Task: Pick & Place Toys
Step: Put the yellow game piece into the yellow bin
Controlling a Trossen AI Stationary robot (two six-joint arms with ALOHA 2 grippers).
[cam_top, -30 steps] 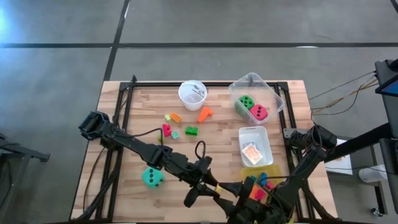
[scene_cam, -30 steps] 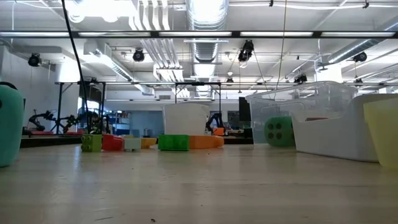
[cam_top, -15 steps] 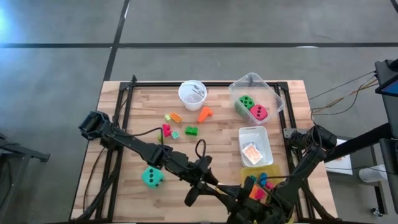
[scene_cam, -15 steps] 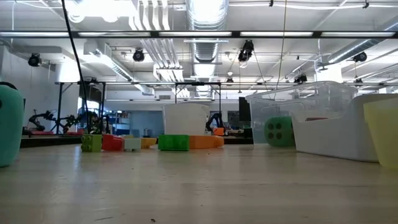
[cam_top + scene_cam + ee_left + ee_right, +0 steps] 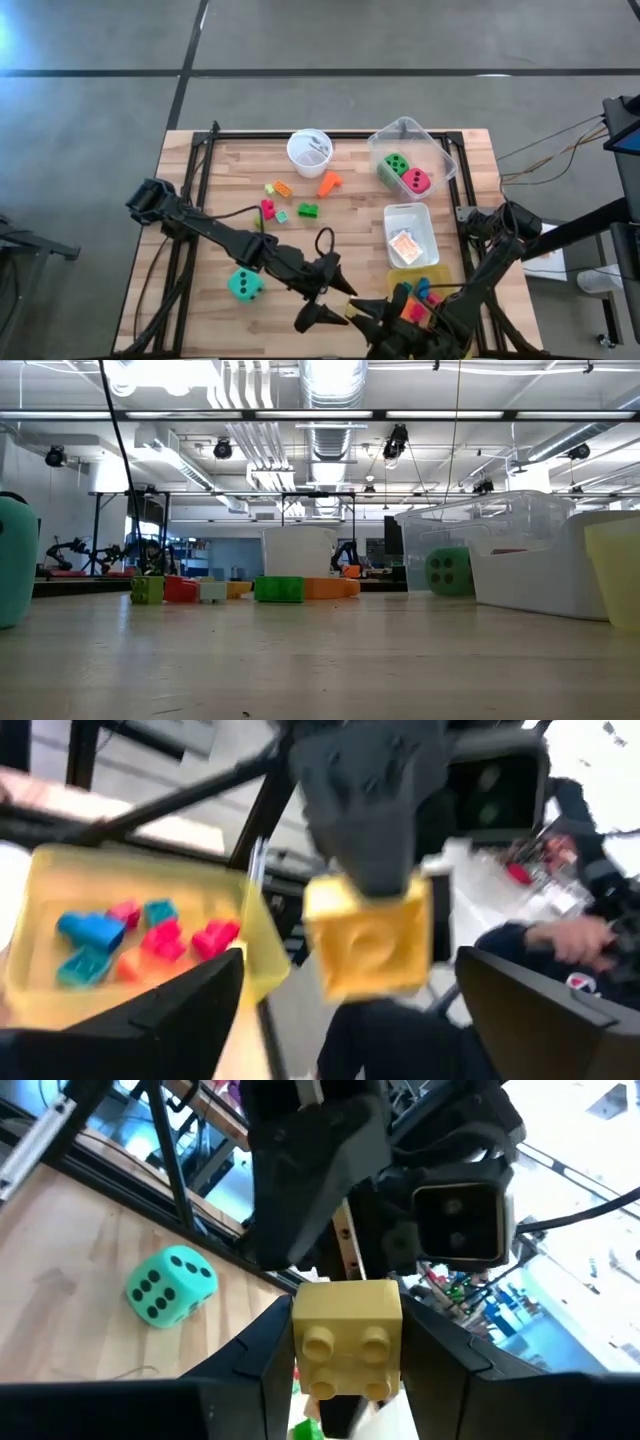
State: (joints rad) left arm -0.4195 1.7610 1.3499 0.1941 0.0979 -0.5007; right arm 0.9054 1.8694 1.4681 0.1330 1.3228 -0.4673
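The right gripper (image 5: 345,1370) holds a yellow block (image 5: 346,1338) between its fingers, near the 6 o'clock edge of the table (image 5: 225,170). The left gripper (image 5: 335,303) stands wide open just at 9 o'clock of it, its fingers on both sides of the block without touching. The yellow bin (image 5: 130,880) with small blocks lies beside, and the teal die (image 5: 245,285) lies at 9 o'clock of both grippers

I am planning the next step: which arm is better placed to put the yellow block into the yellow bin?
Right. The right gripper is shut on the yellow block, and the yellow bin lies on that arm's side of the table. The left gripper is open and empty.
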